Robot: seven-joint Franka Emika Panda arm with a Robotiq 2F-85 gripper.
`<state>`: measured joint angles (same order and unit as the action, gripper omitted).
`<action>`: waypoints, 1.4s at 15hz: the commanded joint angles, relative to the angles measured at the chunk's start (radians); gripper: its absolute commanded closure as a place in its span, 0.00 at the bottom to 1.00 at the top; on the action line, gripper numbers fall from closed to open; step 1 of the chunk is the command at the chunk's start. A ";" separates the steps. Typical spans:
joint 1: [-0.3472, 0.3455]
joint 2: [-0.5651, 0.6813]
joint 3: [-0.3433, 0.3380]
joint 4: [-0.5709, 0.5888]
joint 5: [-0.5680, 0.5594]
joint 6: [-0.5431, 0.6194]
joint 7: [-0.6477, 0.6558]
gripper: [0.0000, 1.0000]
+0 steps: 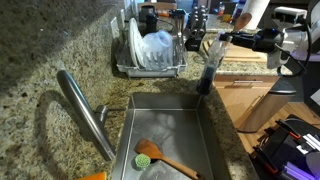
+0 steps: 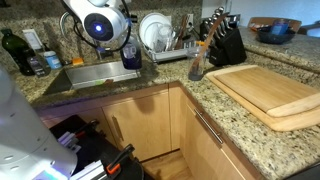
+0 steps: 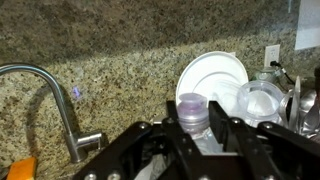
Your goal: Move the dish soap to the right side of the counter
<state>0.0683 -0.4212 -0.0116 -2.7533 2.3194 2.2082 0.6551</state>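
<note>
My gripper (image 3: 192, 124) is shut on the dish soap (image 3: 192, 104). In the wrist view the bottle's pale cap and clear neck stand between the two black fingers. In both exterior views the gripper (image 1: 224, 38) (image 2: 130, 48) holds the dark blue bottle (image 1: 205, 80) (image 2: 131, 63) upright at the back corner of the steel sink (image 1: 170, 125). It does not touch the speckled granite counter (image 1: 40, 70) (image 2: 230, 130).
A dish rack with plates (image 1: 150, 55) (image 2: 165, 40) stands behind the sink, with a knife block (image 2: 225, 42) beside it. A faucet (image 1: 85, 110) arches over the sink. A green-headed scrub brush (image 1: 146, 158) lies in it. A wooden cutting board (image 2: 265, 90) and a small container (image 2: 196, 65) stand on the counter.
</note>
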 commanded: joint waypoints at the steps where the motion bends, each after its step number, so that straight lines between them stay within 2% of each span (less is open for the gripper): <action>1: -0.025 0.105 -0.002 0.049 0.051 -0.021 -0.071 0.90; 5: -0.039 0.325 -0.010 0.210 0.179 -0.038 -0.183 0.90; 10: -0.033 0.565 0.009 0.512 0.346 0.019 -0.227 0.90; 11: -0.062 0.598 -0.014 0.570 0.287 0.021 -0.180 0.90; 12: -0.063 0.625 -0.013 0.619 0.290 0.053 -0.186 0.90; 16: -0.075 0.682 -0.027 0.778 0.283 0.278 -0.240 0.90; 18: -0.077 0.684 -0.026 0.806 0.279 0.334 -0.271 0.90; 21: -0.090 0.678 -0.029 0.799 0.278 0.335 -0.290 0.90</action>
<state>-0.0004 0.2604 -0.0471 -1.9759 2.6015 2.5344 0.3928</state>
